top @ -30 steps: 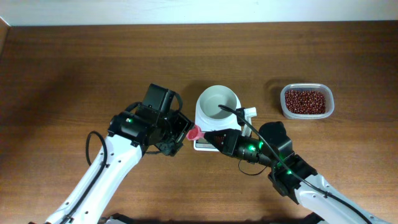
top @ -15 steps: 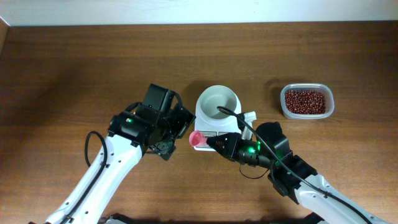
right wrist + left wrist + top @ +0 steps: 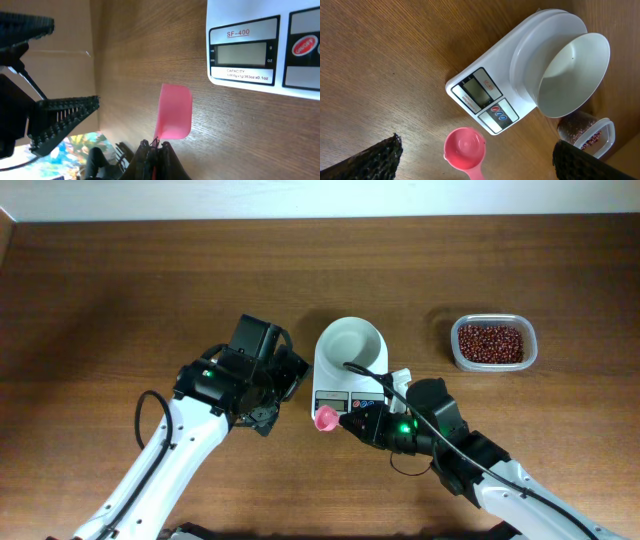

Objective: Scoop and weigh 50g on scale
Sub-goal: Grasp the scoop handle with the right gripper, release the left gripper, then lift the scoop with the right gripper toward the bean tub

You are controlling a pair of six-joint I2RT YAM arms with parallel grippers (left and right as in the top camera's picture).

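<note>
Nearest the robot, the right gripper (image 3: 347, 421) is pinched shut on the handle of the pink plastic measuring spoon (image 3: 325, 418). It has drawn the spoon back toward itself: a second ago the spoon sat between both grippers at the scale's front left corner, and now it hangs just off the scale's front edge. From the right wrist the handle end is buried between the dark fingers, so how squarely it is gripped is hard to say.

Beside it, the left gripper (image 3: 285, 398) has let go. Its jaws are spread wide around nothing, and the spoon sits apart from both fingers in the left wrist view. The handover looks complete, which would make the right arm the scooping arm. The spoon's cup is empty.

Just beyond, the white rectangular digital kitchen scale (image 3: 338, 396) stands on the brown wooden table (image 3: 120, 280). Its round white bowl (image 3: 351, 345) is bare and its display appears blank. Farthest, off to the right, the small dark red-brown beans (image 3: 490, 343) all lie in the clear rounded-rectangular plastic tub (image 3: 531, 330). Nothing is weighed yet, and the likely next step is carrying the spoon to that tub.
</note>
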